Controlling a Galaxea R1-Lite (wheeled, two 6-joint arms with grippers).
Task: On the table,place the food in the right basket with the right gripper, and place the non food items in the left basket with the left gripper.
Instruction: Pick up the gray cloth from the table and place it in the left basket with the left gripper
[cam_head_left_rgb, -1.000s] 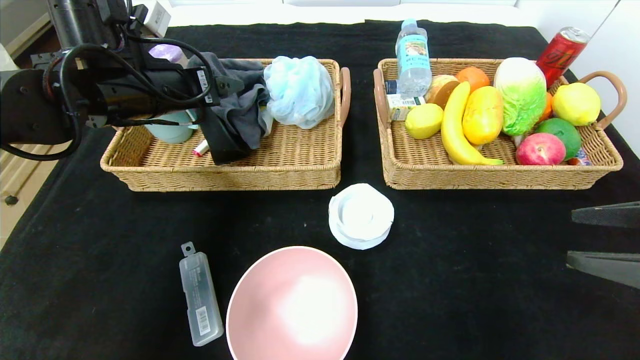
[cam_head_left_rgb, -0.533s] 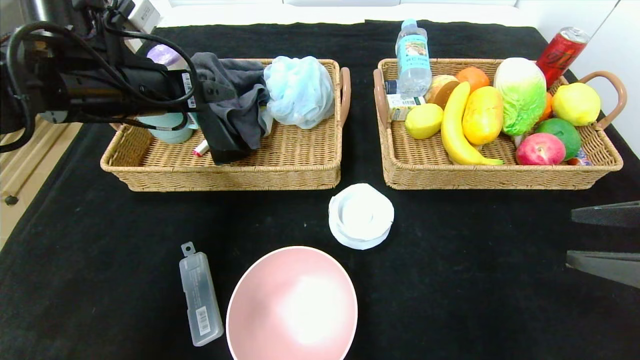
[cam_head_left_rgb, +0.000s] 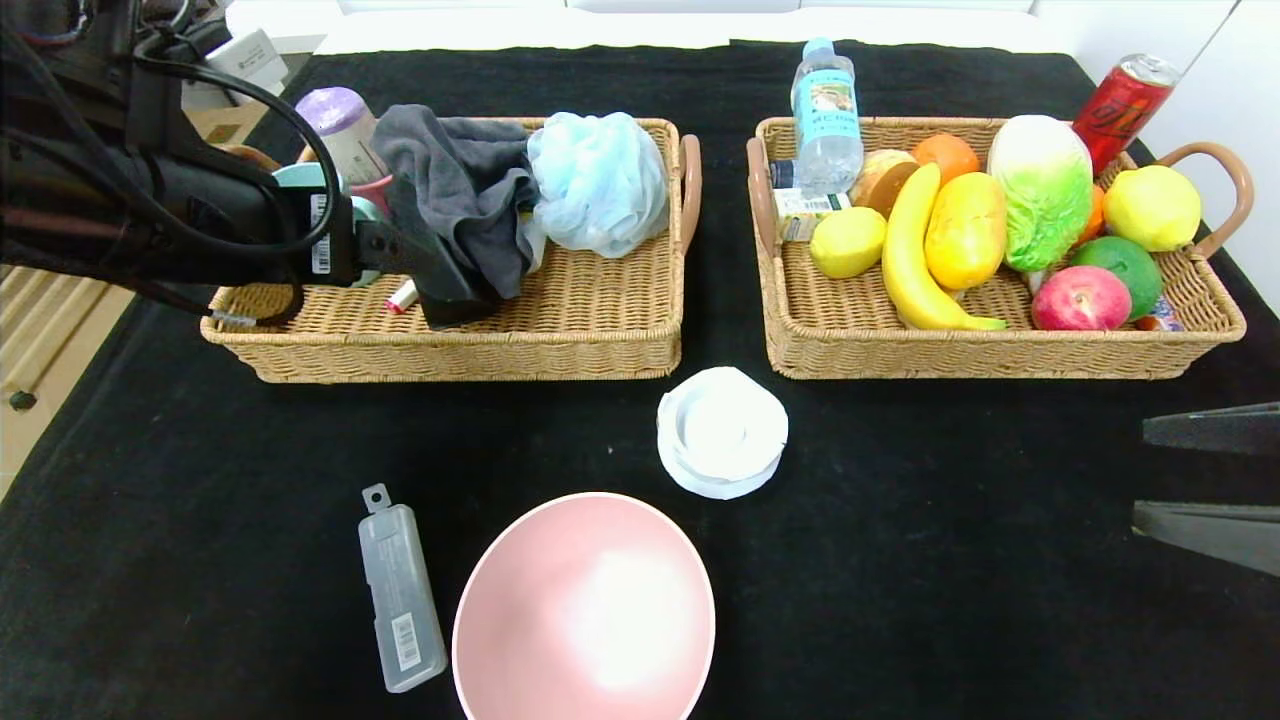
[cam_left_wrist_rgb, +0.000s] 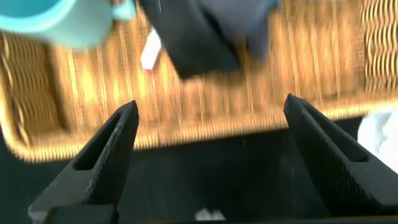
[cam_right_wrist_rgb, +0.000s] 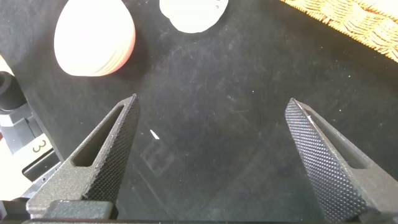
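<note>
Legible markings are few. A numeral "3" is printed on the white plastic block (cam_right_wrist_rgb: 28, 155) at the edge of the right wrist view. Labels on the clear water bottle (cam_head_left_rgb: 826, 115), red drink can (cam_head_left_rgb: 1122, 104) and translucent plastic case (cam_head_left_rgb: 401, 600) cannot be read.

The left arm (cam_head_left_rgb: 150, 215) lies across the near-left corner of the left basket (cam_head_left_rgb: 470, 350) and closes the way in from that side. The gap between this basket and the right basket (cam_head_left_rgb: 1000, 350) is narrow, and a white round lid (cam_head_left_rgb: 722, 430) lies just in front of it. On the near worktop (cam_head_left_rgb: 950, 560), a pink bowl (cam_head_left_rgb: 585, 610) and a clear case (cam_head_left_rgb: 402, 598) take the middle. The right gripper (cam_head_left_rgb: 1200, 480), fingers apart, has bare cloth before it.
</note>
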